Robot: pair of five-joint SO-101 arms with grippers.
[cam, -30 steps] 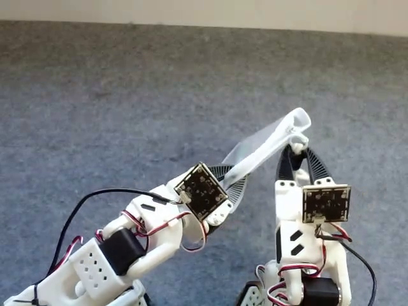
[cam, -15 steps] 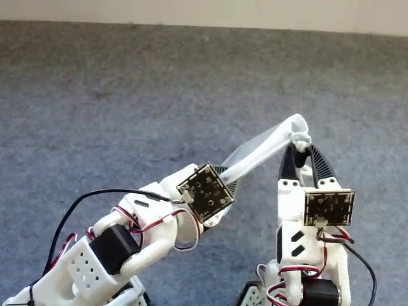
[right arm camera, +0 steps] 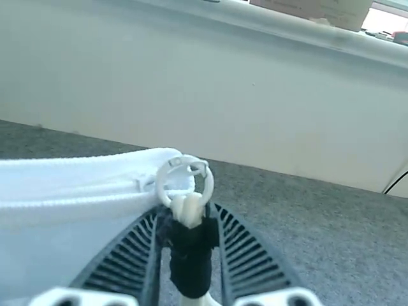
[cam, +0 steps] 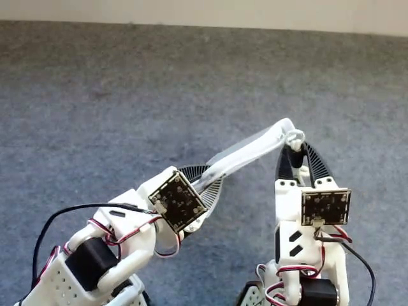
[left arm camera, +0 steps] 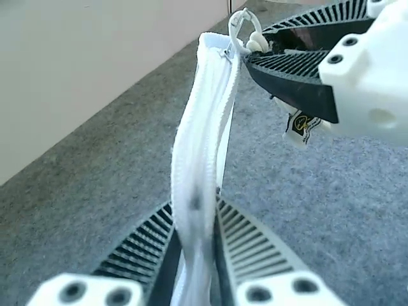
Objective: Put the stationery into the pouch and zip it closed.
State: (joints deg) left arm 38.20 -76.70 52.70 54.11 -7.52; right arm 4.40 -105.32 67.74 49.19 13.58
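Sliding back toward its own arm, the left tool (cam: pixel 205 180) is tugging on one end of the white pouch (cam: pixel 245 150), pinching it tight. The right tool (cam: pixel 296 153) is pinching the zip pull (right arm camera: pixel 185 178) at the other end. The pouch is hanging between them above the grey table (cam: pixel 95 95), stretching straighter than before.

We see the table (cam: pixel 95 95) under soft, even light in the high view, with a faint, diffuse shadow on its grey surface beneath the raised pouch (cam: pixel 248 150). In the wrist views we find the white pouch very bright, its folds nearly washed out. In the right wrist view a bright strip (right arm camera: pixel 386 19) glows above the pale wall (right arm camera: pixel 191 76).
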